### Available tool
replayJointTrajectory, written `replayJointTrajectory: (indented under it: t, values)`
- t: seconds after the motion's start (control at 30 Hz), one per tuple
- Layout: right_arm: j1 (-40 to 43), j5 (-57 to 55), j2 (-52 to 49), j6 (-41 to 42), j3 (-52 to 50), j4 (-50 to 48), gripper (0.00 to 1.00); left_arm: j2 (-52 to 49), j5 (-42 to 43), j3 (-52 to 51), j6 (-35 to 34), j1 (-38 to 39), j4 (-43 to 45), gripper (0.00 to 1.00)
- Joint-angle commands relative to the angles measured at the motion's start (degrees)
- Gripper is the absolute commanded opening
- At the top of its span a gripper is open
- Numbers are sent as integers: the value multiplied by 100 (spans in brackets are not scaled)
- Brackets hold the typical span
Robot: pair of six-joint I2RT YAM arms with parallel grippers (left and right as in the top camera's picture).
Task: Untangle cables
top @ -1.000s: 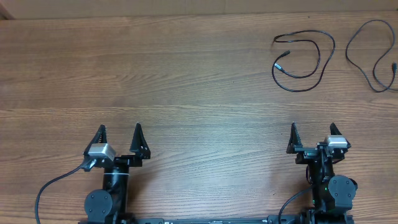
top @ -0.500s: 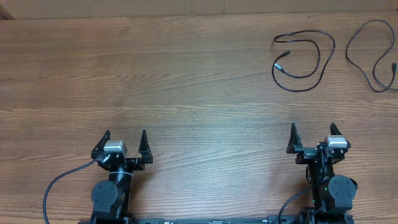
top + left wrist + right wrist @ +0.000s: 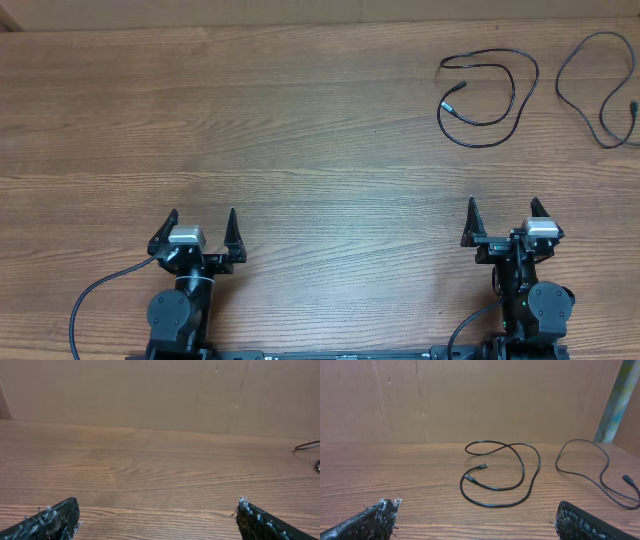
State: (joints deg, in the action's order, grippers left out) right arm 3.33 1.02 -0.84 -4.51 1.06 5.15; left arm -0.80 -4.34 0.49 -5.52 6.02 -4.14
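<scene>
Looped cable point(image 3: 538, 72): lying on the table point(image 3: 300, 120) well ahead of the right gripper point(image 3: 503, 203), curling in a loose loop and appearing to cross itself; its plug tips point(image 3: 483, 466) are resting inside the loop.
Second cable point(image 3: 560, 80): lying ahead and to the right of the right gripper, apart from the looped cable.
Right gripper: jaws standing wide apart, grasping nothing.
Left gripper point(image 3: 200, 215): sitting far to the left of the right gripper, jaws spread, empty.
Handling (judged): the cords are looking light, thin and limp, likely trailing and sliding when pulled.
Hold (judged): pinching low against the wood, just behind a plug or mid-run, away from the crossing.
</scene>
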Motion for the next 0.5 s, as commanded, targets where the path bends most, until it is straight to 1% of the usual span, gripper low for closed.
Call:
replayJointTrajectory:
  t: [0.0, 0.2, 0.47]
  values:
    - [17, -55, 68, -9, -61, -31, 100, 33, -11, -17, 127, -59, 9, 100]
    - [17, -55, 68, -9, -61, -31, 100, 33, -11, -17, 127, -466, 11, 100]
    - [17, -55, 68, -9, -59, -31, 100, 33, -13, -17, 129, -691, 9, 100]
